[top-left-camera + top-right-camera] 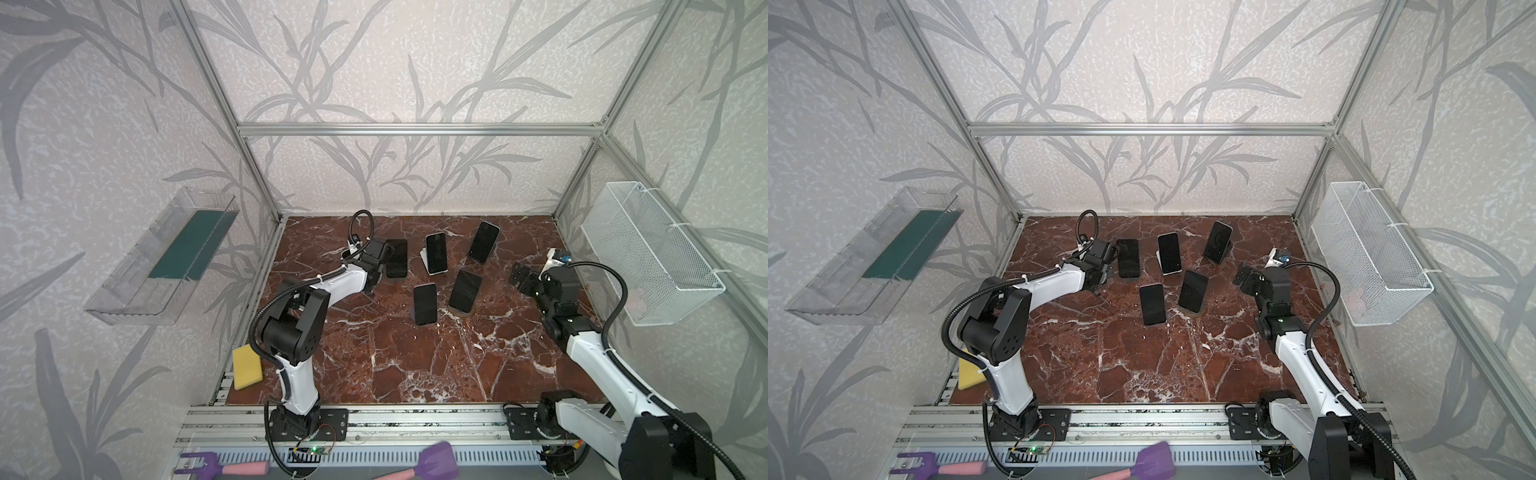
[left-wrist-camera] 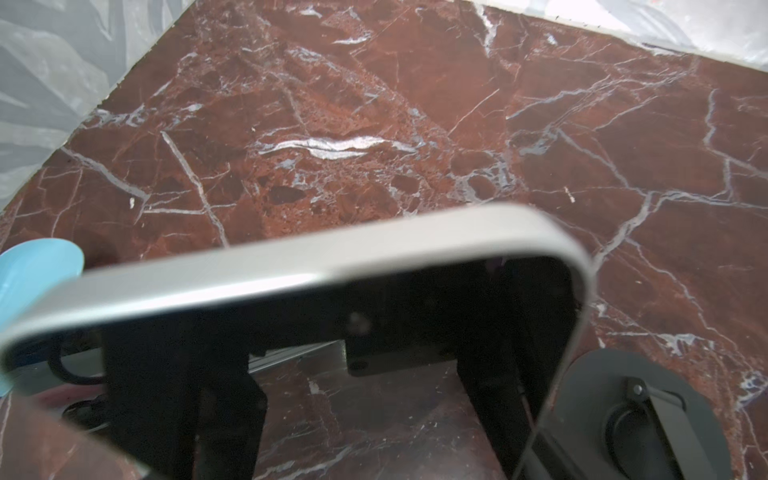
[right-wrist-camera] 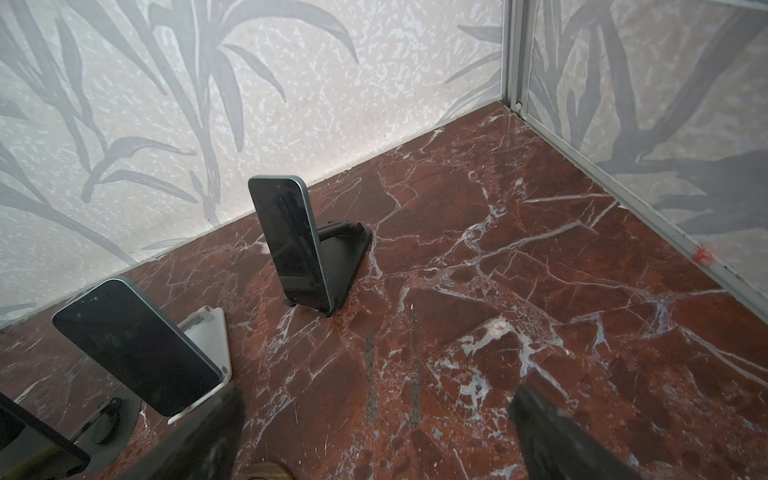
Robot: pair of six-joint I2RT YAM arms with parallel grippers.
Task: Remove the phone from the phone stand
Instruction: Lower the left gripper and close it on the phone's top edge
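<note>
Phone (image 1: 397, 257) at the rear left of the group, left of centre in both top views, leans nearly upright on its stand (image 2: 648, 415). The stand's dark round base shows at the lower right of the left wrist view. The left gripper (image 1: 381, 257) is at another phone to the left of this one, hidden by the arm in both top views. I cannot tell whether its jaws already clamp the phone or only bracket it, because the wrist view shows just the phone's silver top rim and dark screen up close. The right gripper (image 3: 374, 436) hangs with its jaws wide apart and empty, to the right of the phones and near none of them.

As I read it, the grasp is the step in hand and the lift is not yet done. The next move calls for a firm pinch across the phone's edges. Then comes a lift up and out along the lean of the stand, clearing its lower lip so the stand neither tips nor drags across the table (image 1: 415, 365).

Count:
- six phones, each propped on a stand, so six stands by my judgement, though some bases are partly hidden
- two grippers
- one yellow sponge (image 1: 246, 368) at the lower left
- one wire basket (image 1: 652, 257) at the right
- one clear bin (image 1: 124, 305) at the left
- two purple-and-pink garden tools (image 1: 438, 459) along the bottom edge
</note>
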